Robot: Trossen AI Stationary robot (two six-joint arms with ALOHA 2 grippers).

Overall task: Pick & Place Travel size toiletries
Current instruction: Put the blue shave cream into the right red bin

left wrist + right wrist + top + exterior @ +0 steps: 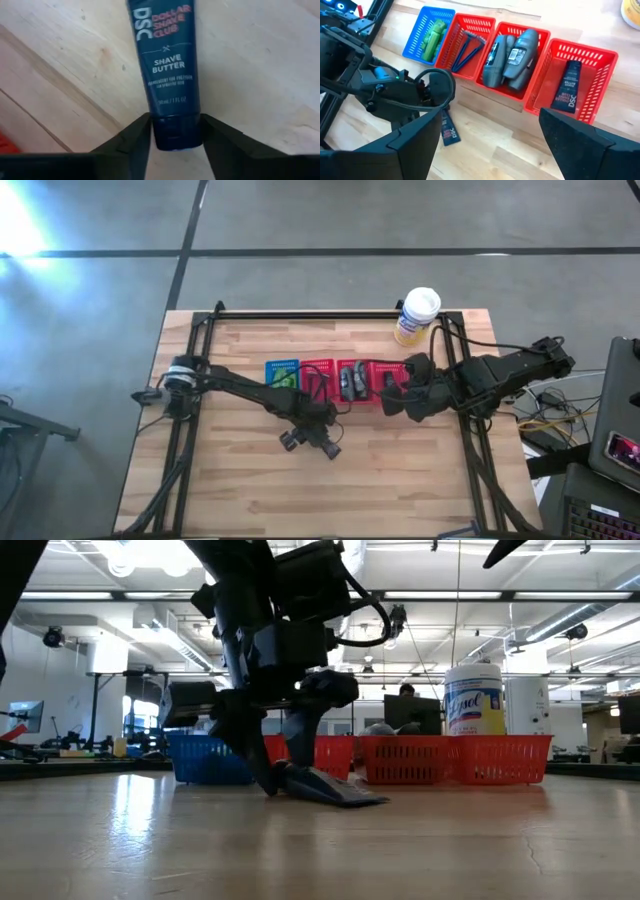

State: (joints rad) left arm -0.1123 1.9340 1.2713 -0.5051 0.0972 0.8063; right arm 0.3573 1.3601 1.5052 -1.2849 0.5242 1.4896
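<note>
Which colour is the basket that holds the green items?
Blue, best seen in the right wrist view.

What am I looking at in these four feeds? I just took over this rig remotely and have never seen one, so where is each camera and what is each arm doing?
Two dark robot arms work at a wooden table. One camera looks straight down, one sits at table height, and one rides on each wrist.

The left gripper is down on the table, its fingers on either side of the cap end of a dark Dollar Shave Club shave butter tube lying flat; a firm grip is not clear.

The right gripper hangs open above the baskets, holding nothing.

In a row: a blue basket with green bottles, then three red ones holding blue razors, grey bottles, and another DSC tube. A white-lidded wipes canister stands behind.
</note>
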